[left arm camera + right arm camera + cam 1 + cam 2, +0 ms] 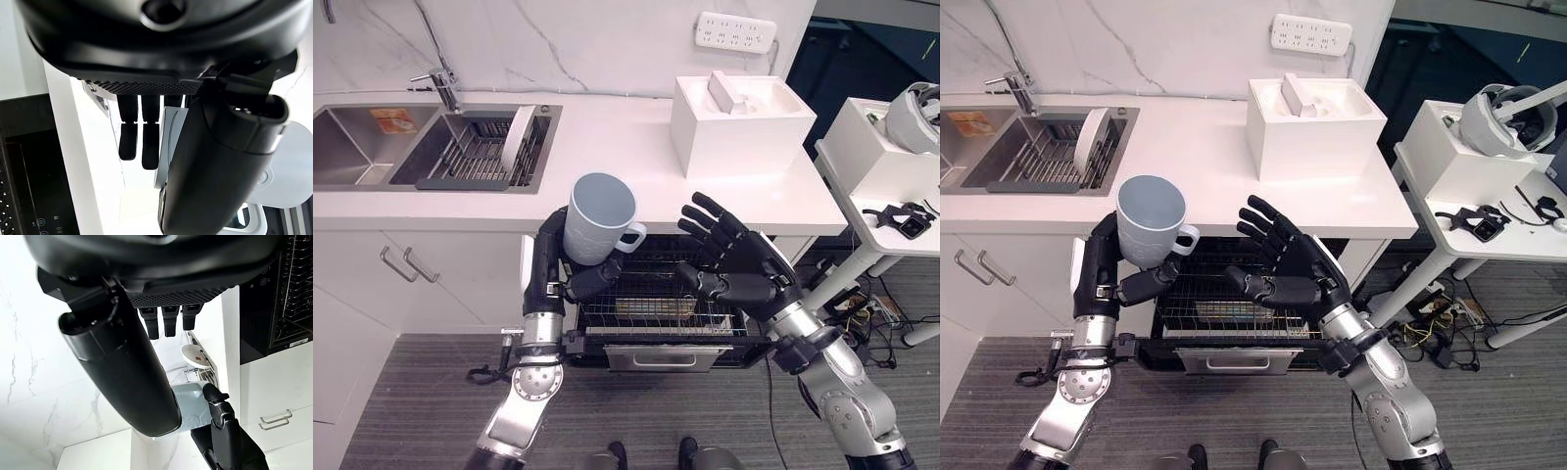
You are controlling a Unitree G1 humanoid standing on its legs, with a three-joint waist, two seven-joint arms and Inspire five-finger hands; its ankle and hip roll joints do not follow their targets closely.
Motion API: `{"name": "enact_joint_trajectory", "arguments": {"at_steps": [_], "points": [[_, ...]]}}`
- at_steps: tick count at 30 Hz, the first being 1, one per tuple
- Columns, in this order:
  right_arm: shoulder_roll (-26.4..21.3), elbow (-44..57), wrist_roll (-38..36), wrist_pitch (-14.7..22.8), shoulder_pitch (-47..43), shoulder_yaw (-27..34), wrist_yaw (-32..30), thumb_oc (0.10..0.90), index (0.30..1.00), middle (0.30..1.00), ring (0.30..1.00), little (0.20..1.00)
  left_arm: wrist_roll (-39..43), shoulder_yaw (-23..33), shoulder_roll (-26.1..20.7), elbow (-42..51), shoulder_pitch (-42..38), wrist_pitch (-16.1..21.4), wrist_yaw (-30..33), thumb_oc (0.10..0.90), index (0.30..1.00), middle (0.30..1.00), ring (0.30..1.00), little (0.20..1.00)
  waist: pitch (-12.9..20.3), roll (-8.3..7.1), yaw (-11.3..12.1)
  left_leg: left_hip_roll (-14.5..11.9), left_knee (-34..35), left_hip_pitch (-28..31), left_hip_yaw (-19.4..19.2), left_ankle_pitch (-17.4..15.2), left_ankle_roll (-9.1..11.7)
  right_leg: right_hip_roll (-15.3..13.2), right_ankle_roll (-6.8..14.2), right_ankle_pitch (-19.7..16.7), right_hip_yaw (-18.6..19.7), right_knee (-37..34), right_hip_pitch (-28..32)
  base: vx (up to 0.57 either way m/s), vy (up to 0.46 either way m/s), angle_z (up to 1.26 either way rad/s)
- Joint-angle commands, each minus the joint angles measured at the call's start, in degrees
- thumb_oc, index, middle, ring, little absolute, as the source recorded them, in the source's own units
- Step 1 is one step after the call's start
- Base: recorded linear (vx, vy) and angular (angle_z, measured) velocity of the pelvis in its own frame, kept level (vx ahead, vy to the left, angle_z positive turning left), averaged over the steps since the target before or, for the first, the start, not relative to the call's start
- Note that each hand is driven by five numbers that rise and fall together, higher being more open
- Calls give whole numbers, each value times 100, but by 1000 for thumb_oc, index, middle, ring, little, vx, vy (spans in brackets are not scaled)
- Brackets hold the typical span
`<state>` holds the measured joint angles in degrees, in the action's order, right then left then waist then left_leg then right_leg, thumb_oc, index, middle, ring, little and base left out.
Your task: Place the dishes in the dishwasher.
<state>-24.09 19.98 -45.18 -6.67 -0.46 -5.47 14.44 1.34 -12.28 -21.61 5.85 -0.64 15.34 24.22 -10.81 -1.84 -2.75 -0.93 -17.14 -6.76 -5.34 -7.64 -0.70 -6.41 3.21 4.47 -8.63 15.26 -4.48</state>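
I have the dishwasher (651, 338) open under the counter (607, 147), its wire rack (646, 304) pulled out so I can load from above. My left hand (570, 269) has fingers and thumb curled round the pale blue mug (599, 218), held upright over the rack, ready to pass to my right hand. My right hand (729, 259) waits beside it with fingers spread, empty. The right wrist view adds the plate (194, 355) standing in the sink rack
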Motion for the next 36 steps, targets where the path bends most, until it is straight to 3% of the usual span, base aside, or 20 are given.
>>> {"name": "enact_joint_trajectory", "arguments": {"at_steps": [1,36], "points": [[29,423,-275,567,-542,-84,68,800,900,900,900,900,-299,-152,-139,448,-552,728,-72,400,300,300,300,300,449,-41,55,-611,-5,588,-234,-1024,174,-238,465,738,57,193,-41,0,0,0],[138,157,27,625,-1092,-435,-282,800,900,900,900,900,-132,-711,-62,390,-648,826,-410,400,300,300,300,300,522,-39,194,-593,-5,614,-145,-1026,171,-191,386,827,6,193,94,0,-1,2]]}}
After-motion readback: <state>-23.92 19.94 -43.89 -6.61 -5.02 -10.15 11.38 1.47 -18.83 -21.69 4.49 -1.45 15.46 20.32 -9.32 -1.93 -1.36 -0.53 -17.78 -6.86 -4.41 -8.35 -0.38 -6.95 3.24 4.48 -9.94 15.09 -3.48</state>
